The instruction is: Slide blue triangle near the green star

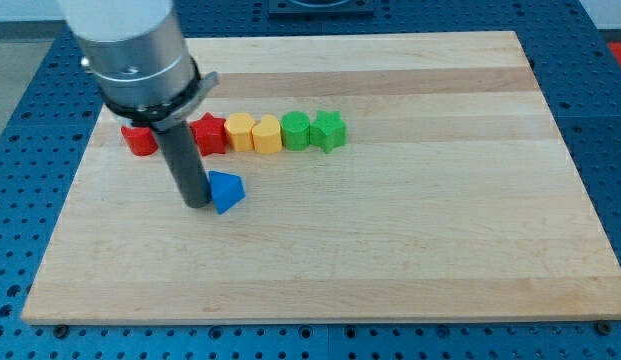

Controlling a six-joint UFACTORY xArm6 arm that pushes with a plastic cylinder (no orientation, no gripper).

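Our tip (pixel 197 203) rested on the wooden board (pixel 410 240), touching or just beside the left edge of the blue triangle (pixel 227 190). We carried no jaws at all, only the straight dark rod (pixel 182 165), so nothing was clasped; the rod simply stood against the block's side.

The blue triangle lay alone below the row of blocks, under the red star (pixel 209 134) and well short of the green star (pixel 329 130), which closed the row at the view's right.

That row ran across the upper part of the board: a red block (pixel 140 139) at the view's left (its shape partly hidden behind our rod, so we could not tell it), then the red star, a yellow block (pixel 239 131), a second yellow block (pixel 266 133), a green block (pixel 296 130), and the green star. The blocks from the red star onward sat touching or nearly so.

The board lay on a blue perforated table (pixel 30 90).
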